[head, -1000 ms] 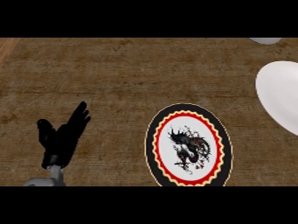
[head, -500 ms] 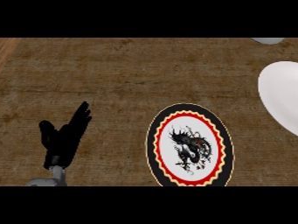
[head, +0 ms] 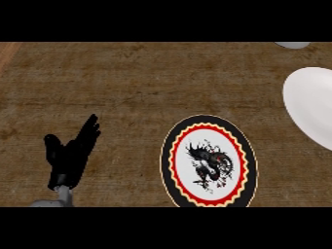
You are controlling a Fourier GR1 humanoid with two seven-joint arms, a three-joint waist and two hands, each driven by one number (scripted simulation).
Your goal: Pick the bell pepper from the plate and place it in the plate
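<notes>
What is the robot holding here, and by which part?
Nothing. The left hand is open, fingers straight, over the bare counter; the right hand is out of view.

Counter (head: 125, 78) rough matt wood; white plate (head: 319, 107) smooth.

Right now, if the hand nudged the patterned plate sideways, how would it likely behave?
The patterned plate lies flat on the counter, so it would probably slide rather than tip or roll. It looks rigid, likely ceramic, so possibly breakable if knocked off. Its low rim gives fingers little to catch; lifting may be awkward. The left hand rests open beside it, apart.
</notes>
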